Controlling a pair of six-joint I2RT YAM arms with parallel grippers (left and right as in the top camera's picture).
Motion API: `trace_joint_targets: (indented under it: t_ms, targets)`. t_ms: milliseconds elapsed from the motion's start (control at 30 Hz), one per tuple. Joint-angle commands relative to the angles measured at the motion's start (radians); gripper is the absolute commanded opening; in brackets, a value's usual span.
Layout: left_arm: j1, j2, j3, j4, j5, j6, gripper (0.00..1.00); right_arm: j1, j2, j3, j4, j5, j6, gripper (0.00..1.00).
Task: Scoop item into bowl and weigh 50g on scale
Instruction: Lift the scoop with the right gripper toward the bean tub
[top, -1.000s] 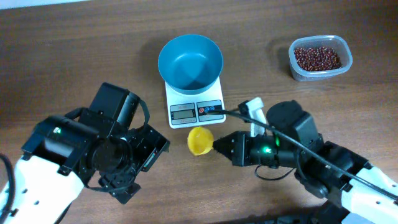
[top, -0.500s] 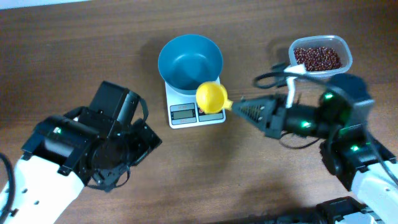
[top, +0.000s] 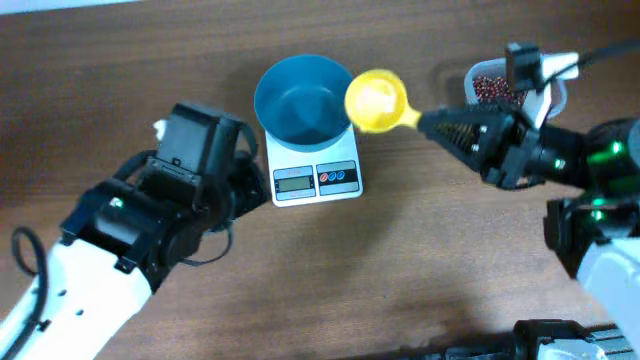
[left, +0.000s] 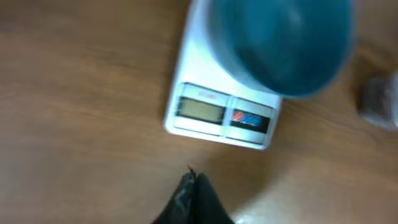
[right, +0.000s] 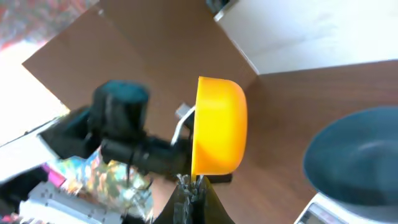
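Note:
The blue bowl (top: 305, 100) stands empty on the white scale (top: 313, 177). Dark red-brown beans (top: 490, 88) lie in a clear tub at the back right, partly hidden by my right arm. My right gripper (top: 428, 121) is shut on the handle of a yellow scoop (top: 377, 100), held in the air just right of the bowl's rim. In the right wrist view the scoop (right: 217, 124) stands on edge above the gripper (right: 189, 183), with the bowl (right: 357, 155) to its right. My left gripper (left: 193, 180) is shut and empty, just left of the scale (left: 221, 118).
The clear tub (top: 556, 98) sits near the table's back right edge. Both arms flank the scale, the left arm (top: 150, 220) close to its left side. Bare wooden table (top: 400, 260) stretches in front of the scale.
My right gripper lifted the yellow scoop from in front of the scale up to the bowl's right side. My left gripper shut and swung toward the scale.

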Motion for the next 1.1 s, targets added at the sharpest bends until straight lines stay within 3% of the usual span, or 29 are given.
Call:
trace_joint_targets:
  t_ms: [0, 133, 367, 567, 1067]
  targets:
    - [-0.071, 0.034, 0.006, 0.054, 0.001, 0.061, 0.0, -0.045, 0.059, 0.113, 0.01, -0.007, -0.023, 0.04]
    - [-0.137, 0.111, 0.006, 0.155, 0.001, 0.069, 0.0, -0.053, 0.15, 0.235, 0.009, -0.007, -0.06, 0.04]
    - [-0.195, 0.249, 0.006, 0.253, -0.027, 0.296, 0.0, -0.052, 0.2, 0.373, 0.008, 0.012, -0.07, 0.04]
    - [-0.195, 0.397, 0.006, 0.352, -0.049, 0.301, 0.0, -0.052, 0.2, 0.378, -0.016, 0.053, -0.07, 0.04]
    - [-0.195, 0.537, 0.006, 0.532, -0.116, 0.301, 0.0, -0.053, 0.2, 0.378, -0.015, 0.066, -0.071, 0.04]
